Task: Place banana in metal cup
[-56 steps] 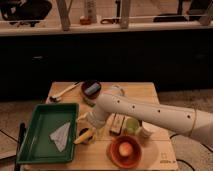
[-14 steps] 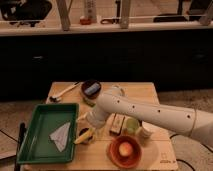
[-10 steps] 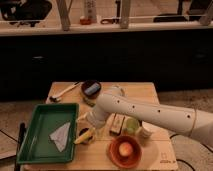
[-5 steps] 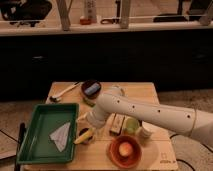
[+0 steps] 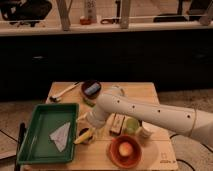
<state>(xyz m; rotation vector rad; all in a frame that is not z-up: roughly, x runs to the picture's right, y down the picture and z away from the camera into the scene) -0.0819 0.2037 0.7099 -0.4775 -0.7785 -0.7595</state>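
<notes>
The small yellow banana (image 5: 84, 136) lies on the wooden table (image 5: 150, 95), against the right rim of the green tray (image 5: 30, 150). My white arm reaches in from the right. Its gripper (image 5: 91, 126) points down well above the table, open, with nothing held. A pale greyish cup (image 5: 145, 131), likely the metal cup, stands partly hidden under the arm, right of a pale green cup (image 5: 131, 125).
The tray holds a white folded paper (image 5: 61, 136). An orange bowl (image 5: 114, 156) with a yellow-orange ball sits at the front. A dark bowl (image 5: 91, 89) and a white utensil (image 5: 62, 92) lie at the back left. A small boxy item (image 5: 117, 125) stands by the green cup.
</notes>
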